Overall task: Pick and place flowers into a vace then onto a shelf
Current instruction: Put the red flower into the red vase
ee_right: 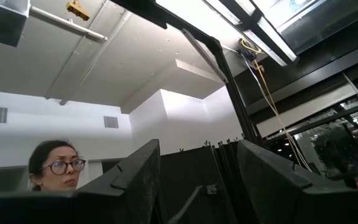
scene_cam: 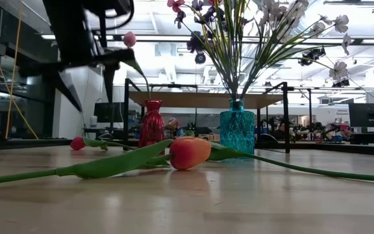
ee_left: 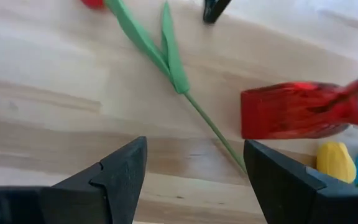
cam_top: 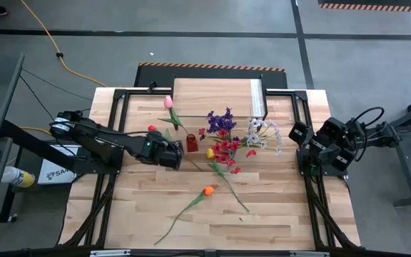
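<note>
While my left gripper [cam_top: 179, 154] hangs over the table w/ fingers [ee_left: 120, 171] spread and nothing between them, a green stem [ee_left: 213, 127] runs across the wood just under the gap. That stem belongs to the red tulip [cam_top: 151, 129], lying flat just beside the red vase [cam_top: 191, 143].

Containers: red vase stands upright, center-left of the table. Whether anything sits in it I can't tell; from the low cam the pink tulip [scene_cam: 129, 39] seems to rise over it, but my arm covers part of that. Blue vase [scene_cam: 237, 131] is upright too and full: purple spray [cam_top: 221, 121], white spray [cam_top: 262, 133] and red blossoms [cam_top: 225, 150] fan out of it. Yellow tulip [cam_top: 210, 153] sits between the two vases; can't make out if it's in one.

Orange tulip [cam_top: 207, 190] lies loose on the table, well apart from the vases, nearer the front edge.

Shelf [cam_top: 212, 89] is at the far side, top mostly bare.

Right gripper [ee_right: 197, 180] waits at the right table edge, tilted up toward the ceiling, fingers apart, holding nothing. A person shows at the corner of its wrist cam.
</note>
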Available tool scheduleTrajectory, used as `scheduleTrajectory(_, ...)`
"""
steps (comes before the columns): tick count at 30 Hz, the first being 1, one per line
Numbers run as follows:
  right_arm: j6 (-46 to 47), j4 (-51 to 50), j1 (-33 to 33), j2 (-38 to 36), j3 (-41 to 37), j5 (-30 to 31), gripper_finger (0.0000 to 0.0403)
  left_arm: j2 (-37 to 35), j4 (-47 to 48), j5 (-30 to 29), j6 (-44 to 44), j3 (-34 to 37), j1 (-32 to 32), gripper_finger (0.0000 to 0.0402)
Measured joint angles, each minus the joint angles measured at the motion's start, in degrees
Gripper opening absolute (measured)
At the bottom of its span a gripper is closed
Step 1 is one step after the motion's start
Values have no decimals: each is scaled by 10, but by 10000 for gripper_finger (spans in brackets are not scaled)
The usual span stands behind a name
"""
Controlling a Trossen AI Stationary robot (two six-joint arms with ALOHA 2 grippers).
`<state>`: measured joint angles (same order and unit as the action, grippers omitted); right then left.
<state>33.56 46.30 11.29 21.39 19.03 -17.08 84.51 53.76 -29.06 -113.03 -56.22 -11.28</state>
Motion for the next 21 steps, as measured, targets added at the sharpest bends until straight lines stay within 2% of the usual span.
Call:
scheduleTrajectory(4,0,1,0,0,0,-4,206,0,-115,26,-4,61,13,298)
scheduleTrajectory(7,0,1,0,0,0,-4,206,0,-197,-11,-36,100,13,298)
scheduleTrajectory(11,0,1,0,0,0,-4,206,0,-212,-18,-72,117,20,298)
scheduleTrajectory(21,0,1,0,0,0,-3,206,5,-246,3,-57,119,83,298)
